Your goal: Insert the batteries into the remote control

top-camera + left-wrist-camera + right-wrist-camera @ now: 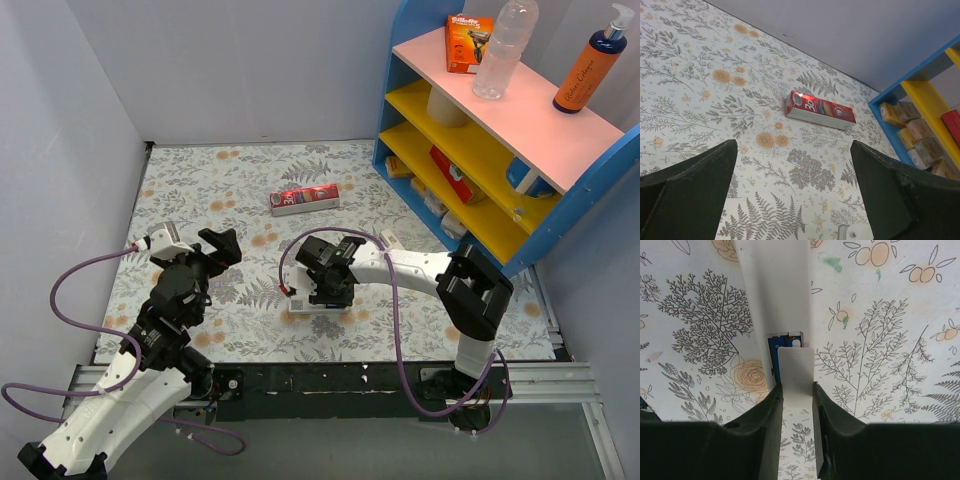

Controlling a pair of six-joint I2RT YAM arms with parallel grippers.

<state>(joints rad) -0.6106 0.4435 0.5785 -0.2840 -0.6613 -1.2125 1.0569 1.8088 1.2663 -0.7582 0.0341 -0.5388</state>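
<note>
Remote control [772,290] lies flat on the floral table [250,170], toward the near edge, its long axis running away from your right wrist camera. Right gripper [796,390] sits low over its near end, jaws narrowed onto a thin white cover piece [796,372] and pinching it by the long edges. The cover lies over the open battery bay. A blue battery [774,352] shows in the gap left of it, seated in the bay. Can't confirm a second battery, since the cover hides the rest.

The edge pinch makes sense: it keeps the flat face parallel to the remote so you can slide the cover along the body. My read is batteries in, lid closing in hand, task near its end. The cover looks shifted a little right of the bay, so you'd likely need to square it before pushing, or it may ride over the rim.

Left gripper [222,245] hangs above the table well left of the remote, fingers wide apart, holding nothing. Parked there it clears the right arm, but it isn't bracing the remote, which may skid when you push. Red carton [305,199] lies farther back, apart from both arms.
</note>
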